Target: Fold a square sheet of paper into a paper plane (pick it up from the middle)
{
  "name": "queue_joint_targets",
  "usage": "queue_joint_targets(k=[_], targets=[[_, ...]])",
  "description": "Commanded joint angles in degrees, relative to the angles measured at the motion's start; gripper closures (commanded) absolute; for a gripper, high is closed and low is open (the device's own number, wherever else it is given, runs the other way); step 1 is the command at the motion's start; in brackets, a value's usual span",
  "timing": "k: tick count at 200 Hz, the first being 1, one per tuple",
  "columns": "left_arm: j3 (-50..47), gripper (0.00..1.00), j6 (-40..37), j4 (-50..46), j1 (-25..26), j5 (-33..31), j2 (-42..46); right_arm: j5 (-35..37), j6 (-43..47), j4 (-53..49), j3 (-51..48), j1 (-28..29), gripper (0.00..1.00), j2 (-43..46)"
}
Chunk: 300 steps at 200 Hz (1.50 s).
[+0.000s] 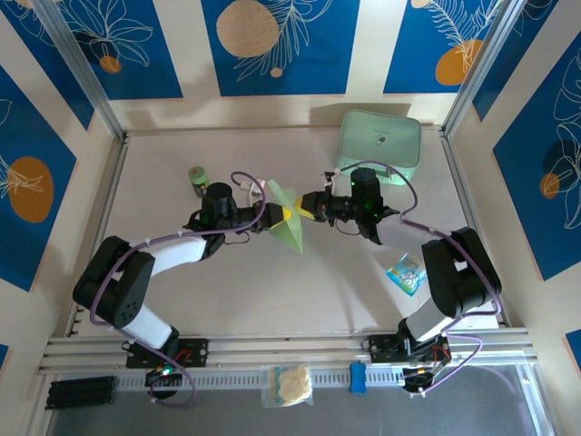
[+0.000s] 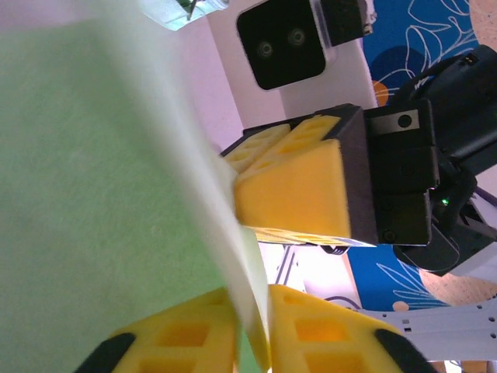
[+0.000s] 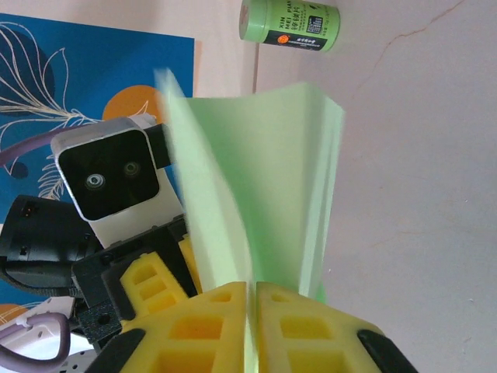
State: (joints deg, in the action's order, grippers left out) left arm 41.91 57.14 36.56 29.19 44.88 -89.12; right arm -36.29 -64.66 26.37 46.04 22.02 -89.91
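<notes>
The pale green paper point(image 1: 287, 225) is folded along a centre crease into a pointed shape and hangs above the middle of the table. My left gripper point(image 1: 279, 214) is closing on it from the left, its yellow fingers slightly open around a fold point(image 2: 260, 326). My right gripper point(image 1: 300, 212) is shut on it from the right, the paper edge squeezed between its pads point(image 3: 250, 326). The two grippers nearly touch tip to tip. The paper point(image 3: 279, 179) rises as two flaps ahead of the right fingers, and the paper point(image 2: 93, 194) covers the left of the left wrist view.
A mint-green case point(image 1: 379, 141) lies at the back right. A small green bottle point(image 1: 198, 177) stands at the back left, and this bottle point(image 3: 289, 25) lies beyond the paper. A blue packet point(image 1: 406, 272) lies beside the right arm. A clear bag point(image 1: 288, 383) lies on the near rail.
</notes>
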Motion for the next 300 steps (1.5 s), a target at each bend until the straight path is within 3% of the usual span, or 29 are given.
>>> queue_joint_targets(k=[1, 36, 59, 99, 133, 209, 264, 300], targets=[[1.55, 0.88, -2.29, -1.53, 0.52, -0.66, 0.76, -0.90, 1.71, -1.60, -1.01, -0.75, 0.80, 0.73], [3.11, 0.91, -8.18, -10.50, 0.42, -2.78, 2.51, 6.56, 10.75, -13.43, -1.73, -2.69, 0.56, 7.86], [6.65, 0.91, -16.87, -24.54, 0.29, -6.42, 4.18, 14.46, 17.67, -22.46, -2.08, -3.67, 0.48, 13.89], [18.39, 0.91, -35.52, -56.98, 0.69, -24.64, 4.03, 25.92, 25.40, -33.35, -3.22, -4.80, 0.43, 22.57], [28.00, 0.91, -43.62, -72.26, 2.43, -42.82, -0.18, 31.99, 29.73, -38.52, -3.82, -5.09, 0.40, 27.11], [45.94, 0.95, -45.29, -87.61, 8.05, -77.24, -19.24, 37.35, 32.05, -42.71, -4.38, -5.70, 0.37, 31.17], [53.57, 0.94, -45.11, -89.69, 10.20, -86.08, -31.85, 37.09, 31.10, -44.10, -4.60, -7.71, 0.38, 32.17], [55.48, 0.94, -43.99, -90.01, 11.22, -87.61, -36.80, 36.42, 30.00, -44.12, -5.07, -8.44, 0.38, 32.16]])
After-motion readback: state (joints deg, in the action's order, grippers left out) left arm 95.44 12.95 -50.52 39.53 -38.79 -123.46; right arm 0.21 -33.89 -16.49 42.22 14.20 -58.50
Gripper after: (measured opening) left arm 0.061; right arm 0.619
